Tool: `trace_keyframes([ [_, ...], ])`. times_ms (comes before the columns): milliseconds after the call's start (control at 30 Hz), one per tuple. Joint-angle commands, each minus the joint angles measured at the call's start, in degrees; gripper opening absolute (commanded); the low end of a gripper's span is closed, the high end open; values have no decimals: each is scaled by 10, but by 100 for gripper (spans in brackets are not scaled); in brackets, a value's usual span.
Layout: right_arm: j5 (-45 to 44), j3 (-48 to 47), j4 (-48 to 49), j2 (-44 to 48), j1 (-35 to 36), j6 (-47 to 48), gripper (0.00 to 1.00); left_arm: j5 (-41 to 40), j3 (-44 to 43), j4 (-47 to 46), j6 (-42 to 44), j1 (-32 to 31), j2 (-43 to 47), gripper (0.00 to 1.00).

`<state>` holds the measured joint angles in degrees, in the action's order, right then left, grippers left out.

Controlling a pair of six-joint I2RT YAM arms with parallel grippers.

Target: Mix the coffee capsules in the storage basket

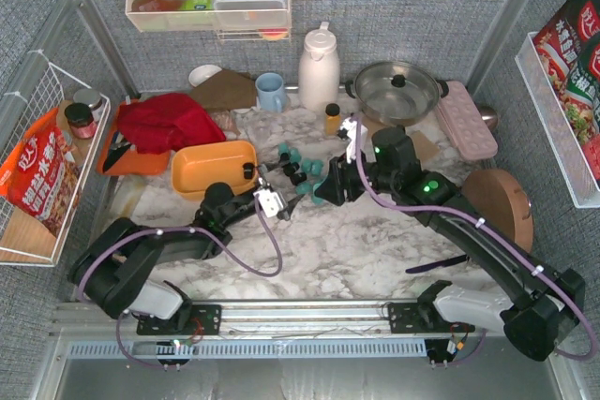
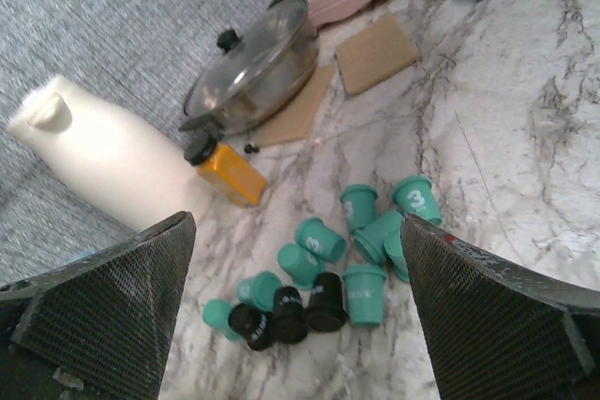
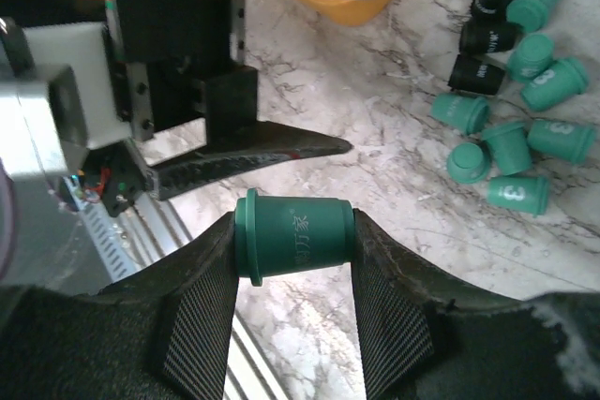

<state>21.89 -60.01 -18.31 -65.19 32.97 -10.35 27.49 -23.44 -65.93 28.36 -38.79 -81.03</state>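
**Item:** coffee capsules, teal and black, a loose cluster [image 2: 328, 269] lying on the marble table [image 1: 375, 250], just right of the storage basket [image 1: 211, 152].

**Basket:** nearly bare. A small dark thing at its right end may be a capsule, but it is too small to tell.

**Right gripper** [image 3: 294, 228]: half closed, clamping one teal capsule [image 3: 300, 243] on its side, raised above the table near the cluster.

**Left gripper** [image 2: 295, 227]: jaws spread wide, holding nothing, hovering between basket and cluster.

**Step in hand:** loading, apparently; mixing not yet begun.

**Next move calls for:** handing the held capsule over to the open left gripper, which closes on it as the right one lets go.
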Motion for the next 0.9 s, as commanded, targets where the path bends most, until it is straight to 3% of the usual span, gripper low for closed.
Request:
trace_keyframes([
  [0, 38, 8, 41, 8, -1, -57, 34, 19, -7, -152, 69, -17, -40, 99],
  [200, 49, 21, 88, -8, -1, -110, 34, 33, -25, -178, 93, -45, -75, 85],
  [467, 67, 21, 121, -33, -1, -138, 34, 47, -25, -231, 72, -60, -98, 82],
  [700, 82, 24, 128, -41, -2, -145, 34, 64, -16, -276, 43, -62, -90, 64],
  [867, 94, 25, 139, -38, -1, -150, 34, 74, -11, -277, 35, -62, -87, 60],
])
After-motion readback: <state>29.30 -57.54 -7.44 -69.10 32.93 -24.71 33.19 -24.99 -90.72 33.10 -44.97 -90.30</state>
